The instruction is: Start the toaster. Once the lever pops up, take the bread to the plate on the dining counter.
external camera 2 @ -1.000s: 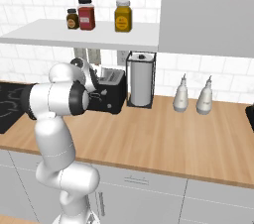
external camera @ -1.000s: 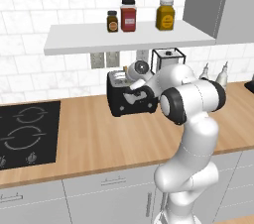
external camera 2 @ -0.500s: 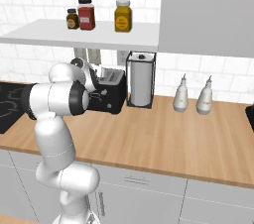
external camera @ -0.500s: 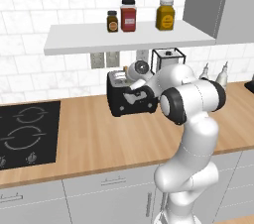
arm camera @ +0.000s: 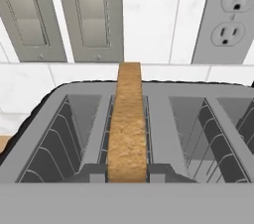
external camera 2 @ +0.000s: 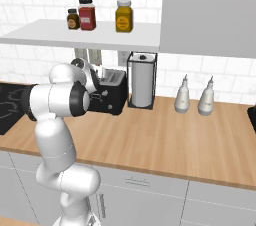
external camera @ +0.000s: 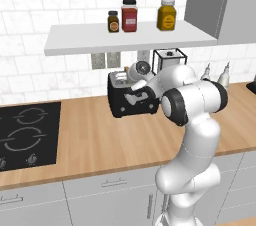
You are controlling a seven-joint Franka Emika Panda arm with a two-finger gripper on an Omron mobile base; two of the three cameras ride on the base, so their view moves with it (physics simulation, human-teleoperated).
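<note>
My gripper point(arm camera: 127, 176) is pinched shut on the near edge of the bread point(arm camera: 128, 134), which stands on edge in the second slot from the left of the toaster point(arm camera: 163, 119), so I judge I am placed to draw the slice straight up between the wire guides. The toaster point(external camera: 131, 101) sits at the back of the wood surface point(external camera: 100, 140) against the tiled wall, under the outlets point(arm camera: 231, 12), beside the paper-towel holder point(external camera 2: 142, 81).

toaster point(arm camera: 163, 119): matt grey metal | bread point(arm camera: 128, 129): rough, grainy | counter point(external camera: 100, 140): wood
</note>
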